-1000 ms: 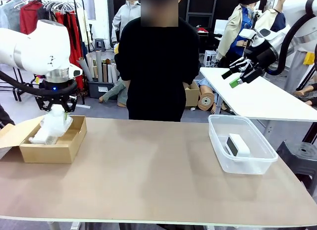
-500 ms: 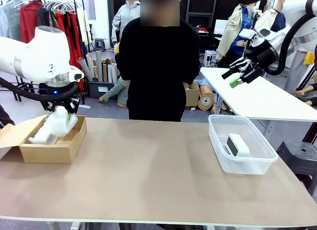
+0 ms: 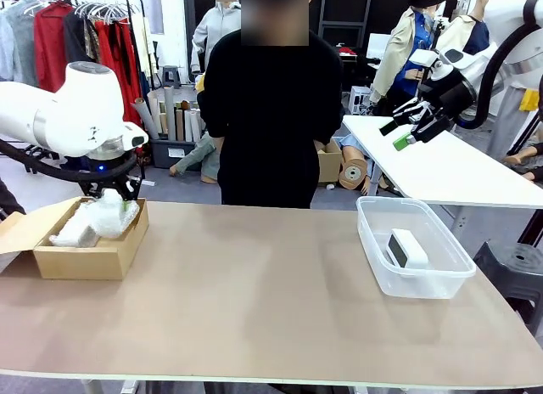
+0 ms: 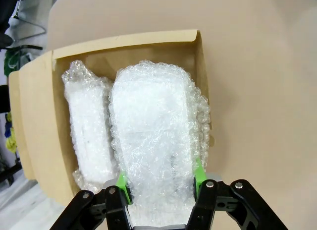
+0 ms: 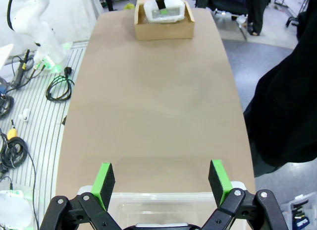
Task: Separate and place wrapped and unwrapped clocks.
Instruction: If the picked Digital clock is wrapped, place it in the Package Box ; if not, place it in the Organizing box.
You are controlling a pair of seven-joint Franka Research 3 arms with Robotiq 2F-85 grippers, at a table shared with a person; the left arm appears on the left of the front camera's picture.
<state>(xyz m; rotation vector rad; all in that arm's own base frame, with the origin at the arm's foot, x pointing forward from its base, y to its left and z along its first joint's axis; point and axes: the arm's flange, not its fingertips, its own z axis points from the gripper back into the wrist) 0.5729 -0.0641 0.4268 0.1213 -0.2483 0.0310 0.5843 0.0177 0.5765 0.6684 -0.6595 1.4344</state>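
Left gripper (image 4: pixel 159 189): black two-finger tool with green pads, clamped on the near end of a crinkly white bubble-wrapped oblong bundle (image 4: pixel 154 141); it hangs over the open brown cardboard box (image 3: pixel 109 254) at the table's left end.
Held bundle: hangs tilted, only partly inside the box, against the wall nearer the table's middle, its wrap bulging over that rim.
Second white bubble-wrapped bundle (image 4: pixel 89 131): lies in the same box, touching the held one, on the side farther from the table's middle.
Right gripper (image 5: pixel 161 181): jaws spread wide, nothing between the green pads; in the front view it hangs high above the table's right end.
Clear plastic rectangular tub (image 3: pixel 378 241): stands at the table's right end, directly below the right gripper.
Bare white rounded-rectangular clock with a dark screen (image 3: pixel 406 249): rests on the tub's floor.
Person in a black top (image 3: pixel 270 114): stands at the far edge, near the middle.
Light brown tabletop (image 3: pixel 254 292): bare between box and tub.
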